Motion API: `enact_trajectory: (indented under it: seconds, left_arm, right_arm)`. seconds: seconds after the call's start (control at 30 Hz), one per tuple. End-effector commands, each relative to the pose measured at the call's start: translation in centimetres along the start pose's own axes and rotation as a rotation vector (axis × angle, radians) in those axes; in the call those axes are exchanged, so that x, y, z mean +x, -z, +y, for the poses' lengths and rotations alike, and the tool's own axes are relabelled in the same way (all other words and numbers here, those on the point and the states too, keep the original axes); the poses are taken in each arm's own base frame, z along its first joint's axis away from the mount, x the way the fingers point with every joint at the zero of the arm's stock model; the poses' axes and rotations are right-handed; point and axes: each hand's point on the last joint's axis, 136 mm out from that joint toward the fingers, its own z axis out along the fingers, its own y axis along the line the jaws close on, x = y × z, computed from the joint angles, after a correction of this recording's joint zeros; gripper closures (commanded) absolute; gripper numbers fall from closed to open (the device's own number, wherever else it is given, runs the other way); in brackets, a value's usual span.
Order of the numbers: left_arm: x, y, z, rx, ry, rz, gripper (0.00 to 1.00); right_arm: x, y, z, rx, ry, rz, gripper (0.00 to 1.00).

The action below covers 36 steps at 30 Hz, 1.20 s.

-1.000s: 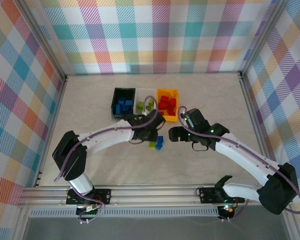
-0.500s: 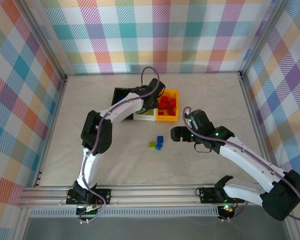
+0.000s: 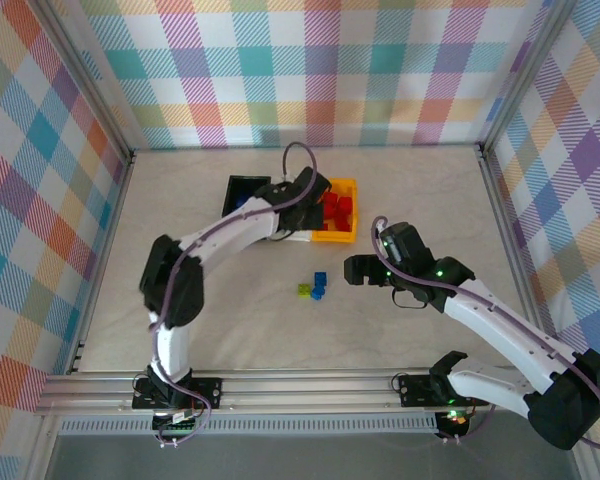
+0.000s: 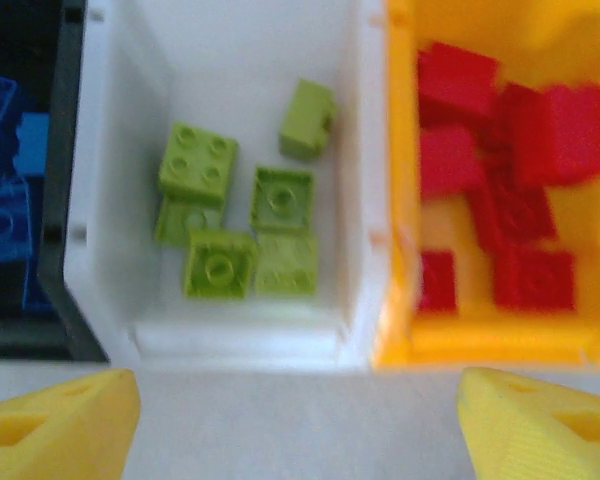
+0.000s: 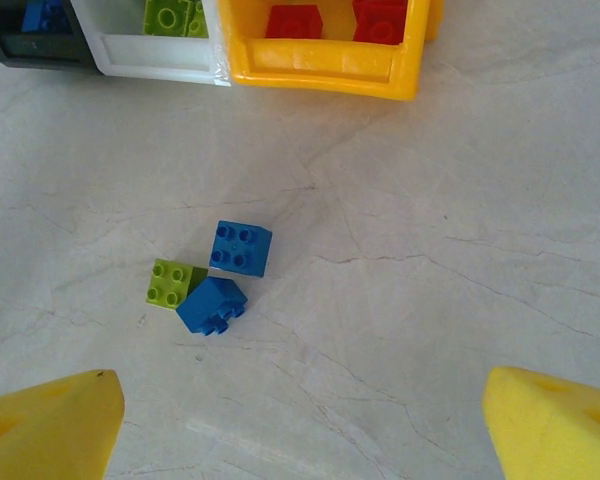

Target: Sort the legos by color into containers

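My left gripper point(image 3: 302, 203) hangs open over the near edge of the clear/white bin point(image 4: 235, 340), nothing between its yellow fingers point(image 4: 65, 425). Several lime green bricks point(image 4: 220, 265) lie in that bin. The black bin point(image 4: 55, 250) to its left holds blue bricks point(image 4: 0, 225), and the orange bin point(image 4: 480, 345) to its right holds red ones point(image 4: 525, 275). On the table, two blue bricks point(image 5: 242, 247) point(image 5: 211, 305) and one lime green brick point(image 5: 168, 282) sit bunched together point(image 3: 314, 288). My right gripper point(image 5: 300, 405) point(image 3: 352, 270) is open just right of them, above the table.
The three bins stand in a row point(image 3: 337, 232) at mid-table, partly under the left arm. Bare marbled tabletop point(image 5: 430, 280) surrounds the loose bricks. Metal rails and plaid walls point(image 3: 300, 70) bound the table.
The left arm swung from beside the loose bricks up over the bins and now hovers there. The right gripper barely moved.
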Motion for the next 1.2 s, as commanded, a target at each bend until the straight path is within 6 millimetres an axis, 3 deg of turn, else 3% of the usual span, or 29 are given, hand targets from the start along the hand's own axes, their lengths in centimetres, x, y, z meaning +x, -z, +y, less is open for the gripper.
enact_trajectory:
  seconds: [0.0, 0.13, 0.27, 0.37, 0.47, 0.63, 0.77, 0.97, 1.17]
  left_arm:
    - [4.6, 1.9, 0.2, 0.043, -0.03, 0.061, 0.24]
    - [10.9, 2.2, 1.2, 0.08, -0.062, 0.164, 0.3]
    - [15.9, 2.0, 0.7, 0.111, -0.103, 0.256, 0.39]
    - [19.0, 1.0, 0.5, 0.104, -0.13, 0.321, 0.44]
    - [20.8, 0.1, -0.2, 0.098, -0.157, 0.356, 0.44]
    - [20.4, -0.6, -1.8, 0.122, -0.168, 0.34, 0.34]
    - [20.1, -2.2, -1.2, 0.035, -0.211, 0.334, 0.3]
    - [19.5, -4.4, 0.2, -0.034, -0.184, 0.338, 0.44]
    - [19.1, -4.6, 0.7, -0.041, -0.173, 0.337, 0.56]
  right_arm:
    - [0.1, -0.1, 0.0, -0.01, -0.006, -0.005, 0.07]
    - [0.3, -0.5, -0.2, -0.01, -0.014, 0.001, 0.07]
    - [0.3, -0.7, -0.4, -0.01, -0.023, -0.001, 0.07]
    - [0.3, -0.6, -0.5, -0.006, -0.026, -0.002, 0.07]
    - [0.1, -0.5, -0.5, -0.004, -0.026, -0.005, 0.07]
    - [-0.1, -0.1, -0.6, -0.002, -0.027, -0.012, 0.07]
    - [0.0, -0.1, -0.7, 0.0, -0.029, -0.01, 0.07]
    - [0.0, 0.2, -0.8, -0.001, -0.031, -0.018, 0.08]
    - [-0.2, 0.4, -0.7, -0.007, -0.029, -0.023, 0.07]
